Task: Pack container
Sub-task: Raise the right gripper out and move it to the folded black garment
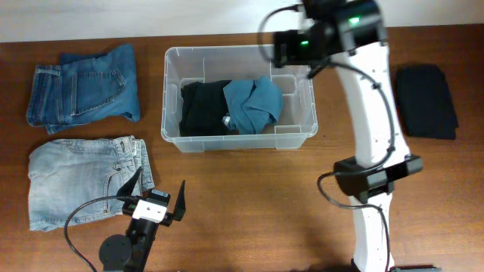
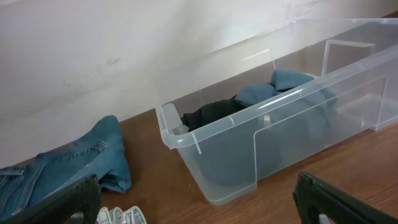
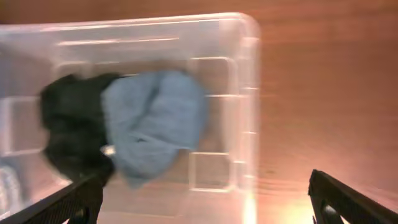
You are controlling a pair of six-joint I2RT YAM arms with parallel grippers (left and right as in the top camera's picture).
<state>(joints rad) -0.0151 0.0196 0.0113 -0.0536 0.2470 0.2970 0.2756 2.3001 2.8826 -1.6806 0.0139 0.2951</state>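
The container [image 1: 172,98] is a clear plastic bin in the middle of the table. A black garment [image 1: 200,106] and a teal garment [image 1: 253,104] lie bunched inside it. My right gripper [image 1: 281,53] hangs above the bin's back right corner. In the right wrist view the right gripper [image 3: 205,208] is open with nothing between its fingers, and the teal garment [image 3: 155,124] lies below in the blurred bin [image 3: 245,93]. My left gripper [image 1: 157,198] stands open near the table's front edge. The left gripper [image 2: 199,211] is empty and faces the container [image 2: 249,155].
Dark blue jeans [image 1: 83,89] lie folded at the back left. Light washed jeans [image 1: 83,181] lie at the front left, next to the left gripper. A folded black garment [image 1: 427,100] lies at the far right of the table.
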